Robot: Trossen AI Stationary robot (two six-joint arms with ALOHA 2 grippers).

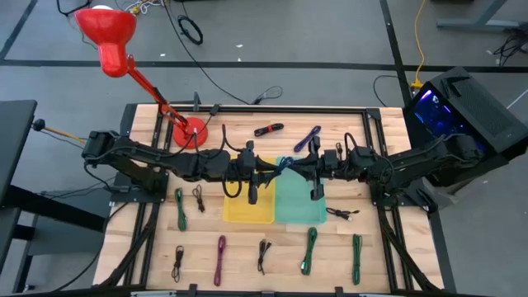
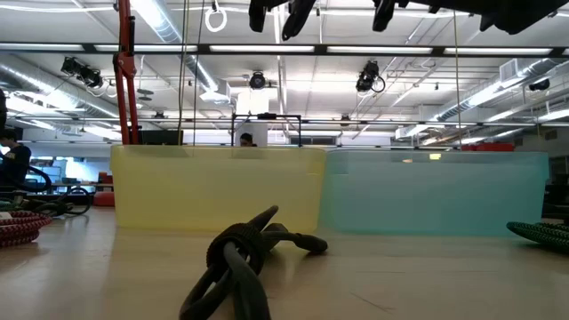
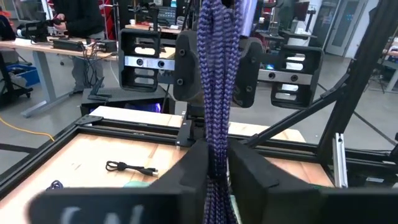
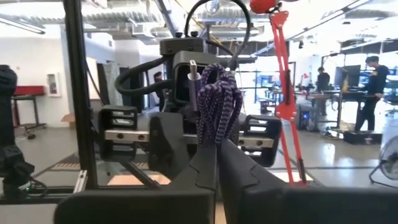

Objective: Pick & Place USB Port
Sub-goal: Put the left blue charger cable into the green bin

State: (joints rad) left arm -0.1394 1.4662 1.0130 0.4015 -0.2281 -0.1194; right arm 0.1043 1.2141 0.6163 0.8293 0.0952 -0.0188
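Both grippers meet over the middle of the desk, and both are closed on the same purple braided USB cable. In the left wrist view the left gripper pinches the cable's lower part between its two dark fingers, the bundle running up toward the right gripper facing it. In the right wrist view the right gripper clamps the folded loops of the cable, a silver plug standing up beside them. From above, the left arm stretches in from the left edge and the right arm from the right, both nearly level, the wrists close together above the seam between the yellow bin and the teal bin.

The wooden desk carries other cables: green ones along the near side, a magenta one, small black ones, and a red-and-black one and a purple one on the far side. A red lamp stands at the far left corner.

The low view shows a coiled black cable in front of the two bins. Beyond is an open workshop with ceiling lights, desks and people standing.
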